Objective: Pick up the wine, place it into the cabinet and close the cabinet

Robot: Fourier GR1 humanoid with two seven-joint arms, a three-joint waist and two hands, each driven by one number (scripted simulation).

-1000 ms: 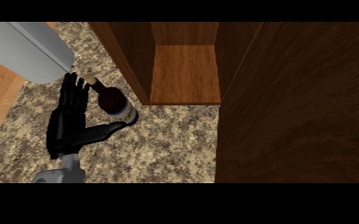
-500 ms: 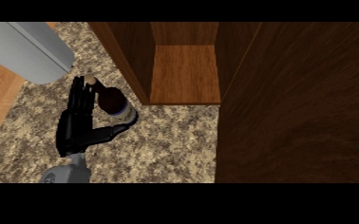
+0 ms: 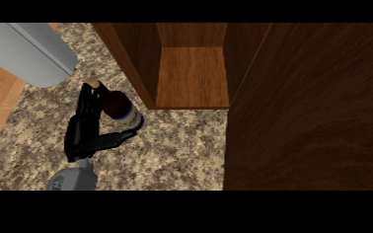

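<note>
Wine bottle (image 3: 116, 104): a dark bottle with a pale bluish band round it. It is over the speckled stone counter (image 3: 178, 148), just left of the cabinet's front left corner and outside the cabinet.

Left hand (image 3: 79, 140): black, and it comes up from the lower left edge on a grey forearm (image 3: 73, 177). It is still open beside the wine bottle.

Fingers (image 3: 89, 103): they run up along the bottle's left side and lie against it.

Thumb (image 3: 120, 137): it stretches out nearly straight just below the bottle's base, so the bottle sits in the crook between thumb and fingers.

Bottle relative to hand: above and to the right of the palm, with its left part hidden by the fingers. Whether its base touches the counter cannot be told.

Cabinet (image 3: 193, 76): brown wood and open toward the counter. Its floor and inner walls show, and its front edge is level with the bottle.

Wooden panel (image 3: 299, 113): broad and dark, it fills the right side of the view and touches the cabinet's right wall.

Grey object (image 3: 33, 52): a rounded pale shape at the upper left, near the fingertips but apart from them.

Right hand: does not appear.
</note>
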